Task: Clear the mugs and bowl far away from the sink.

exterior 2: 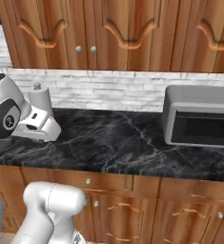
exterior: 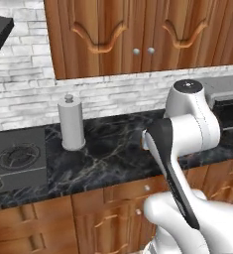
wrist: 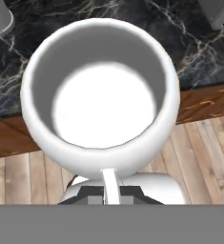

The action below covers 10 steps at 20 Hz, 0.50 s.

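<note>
Up close, the hand (wrist: pixel 109 193) is clenched on a white mug's handle, its fingertips showing on either side

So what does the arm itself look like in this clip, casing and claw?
The arm is glossy white with rounded, bulbous segments. A dark round cap tops one joint, and a black band runs along one link. From the right base camera, a black disc marks a joint's side. No cables show. The claw has small dark fingertips.
</note>
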### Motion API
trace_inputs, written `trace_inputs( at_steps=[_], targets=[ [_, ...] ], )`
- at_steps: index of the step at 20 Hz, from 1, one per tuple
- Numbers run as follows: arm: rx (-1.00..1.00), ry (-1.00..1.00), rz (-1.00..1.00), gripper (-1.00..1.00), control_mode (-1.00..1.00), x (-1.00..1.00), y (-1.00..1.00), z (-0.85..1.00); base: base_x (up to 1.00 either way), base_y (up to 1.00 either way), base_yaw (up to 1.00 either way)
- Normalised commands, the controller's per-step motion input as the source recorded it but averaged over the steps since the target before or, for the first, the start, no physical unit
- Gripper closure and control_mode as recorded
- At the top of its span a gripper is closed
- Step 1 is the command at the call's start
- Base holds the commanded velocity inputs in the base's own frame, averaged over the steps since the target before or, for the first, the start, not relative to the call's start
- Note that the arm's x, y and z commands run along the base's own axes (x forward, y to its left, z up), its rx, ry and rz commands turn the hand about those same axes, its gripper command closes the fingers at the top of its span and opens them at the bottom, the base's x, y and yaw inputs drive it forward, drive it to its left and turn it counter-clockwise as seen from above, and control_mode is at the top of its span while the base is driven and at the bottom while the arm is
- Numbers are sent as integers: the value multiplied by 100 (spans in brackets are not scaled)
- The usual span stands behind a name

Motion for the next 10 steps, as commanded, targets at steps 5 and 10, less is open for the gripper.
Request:
trace_inputs(
  at_steps=[5,10],
  targets=[
    [0,0,0,100,100,0,0,0,79,-38,2],
    [0,0,0,100,100,0,0,0,73,-35,3]
  ],
)
